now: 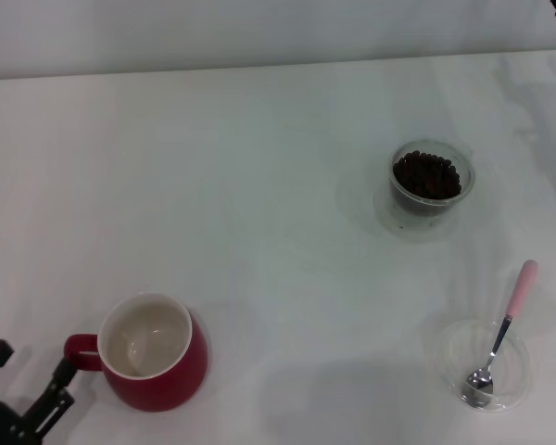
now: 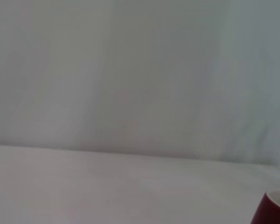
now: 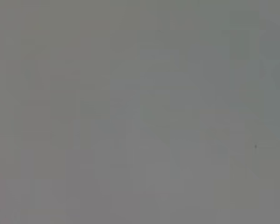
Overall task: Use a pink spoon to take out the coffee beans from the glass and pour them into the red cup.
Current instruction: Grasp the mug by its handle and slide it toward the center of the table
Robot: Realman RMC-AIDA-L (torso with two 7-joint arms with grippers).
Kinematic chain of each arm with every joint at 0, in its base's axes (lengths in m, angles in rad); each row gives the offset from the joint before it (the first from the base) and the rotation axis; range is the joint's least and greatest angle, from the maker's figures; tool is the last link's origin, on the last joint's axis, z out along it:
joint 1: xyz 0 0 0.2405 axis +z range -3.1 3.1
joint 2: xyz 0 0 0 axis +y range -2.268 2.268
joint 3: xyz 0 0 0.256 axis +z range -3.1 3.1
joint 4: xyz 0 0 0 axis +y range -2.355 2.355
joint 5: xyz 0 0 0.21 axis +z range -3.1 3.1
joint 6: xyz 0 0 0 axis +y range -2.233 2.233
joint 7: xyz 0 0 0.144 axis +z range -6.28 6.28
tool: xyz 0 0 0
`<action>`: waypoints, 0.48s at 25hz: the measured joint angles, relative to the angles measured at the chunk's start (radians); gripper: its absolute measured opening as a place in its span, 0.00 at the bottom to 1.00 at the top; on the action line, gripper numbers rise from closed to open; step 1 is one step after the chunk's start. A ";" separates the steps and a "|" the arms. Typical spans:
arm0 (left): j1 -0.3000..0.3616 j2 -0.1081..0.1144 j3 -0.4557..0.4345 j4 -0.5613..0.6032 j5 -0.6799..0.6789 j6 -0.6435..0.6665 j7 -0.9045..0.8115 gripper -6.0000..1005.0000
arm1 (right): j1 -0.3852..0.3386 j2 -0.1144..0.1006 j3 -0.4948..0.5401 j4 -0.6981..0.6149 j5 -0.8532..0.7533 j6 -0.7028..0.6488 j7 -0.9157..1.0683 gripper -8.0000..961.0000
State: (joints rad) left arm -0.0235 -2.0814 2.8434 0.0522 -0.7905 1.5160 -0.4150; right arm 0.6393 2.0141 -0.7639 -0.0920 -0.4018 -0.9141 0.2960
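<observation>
1. The left gripper (image 1: 23, 389) sits at the near left corner of the head view, low over the white table (image 1: 259, 185). Its dark fingers (image 1: 60, 380) stand spread apart with nothing between them. It is just beside the loop handle of the red cup (image 1: 153, 352), and I cannot tell whether a fingertip touches that handle.
2. The right gripper shows only as a dark sliver at the far right corner of the head view; whether its jaws are released or clenched cannot be told.
3. The red cup stands upright at the near left, handle turned toward the left gripper, its cream inside bare of beans. The left wrist view catches only an edge of it (image 2: 273, 210) at the picture's corner.
4. The glass (image 1: 433, 181) stands upright on the far right of the table, well apart from the cup, and the coffee beans (image 1: 426, 174) fill it as a dark heap.
5. The pink spoon (image 1: 505, 329) lies at the near right, its metal bowl resting inside a shallow clear dish (image 1: 454, 352) and its pink handle leaning out over the rim, pointing away from the robot.
6. The right wrist view shows only a flat grey blur.
</observation>
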 joint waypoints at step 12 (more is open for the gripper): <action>-0.056 -0.001 0.000 0.004 0.029 -0.083 -0.021 0.88 | -0.005 0.000 0.000 0.000 0.000 0.000 0.000 0.83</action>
State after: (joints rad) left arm -0.0793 -2.0826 2.8436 0.0566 -0.7613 1.4331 -0.4356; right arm 0.6344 2.0141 -0.7639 -0.0921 -0.4020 -0.9143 0.2960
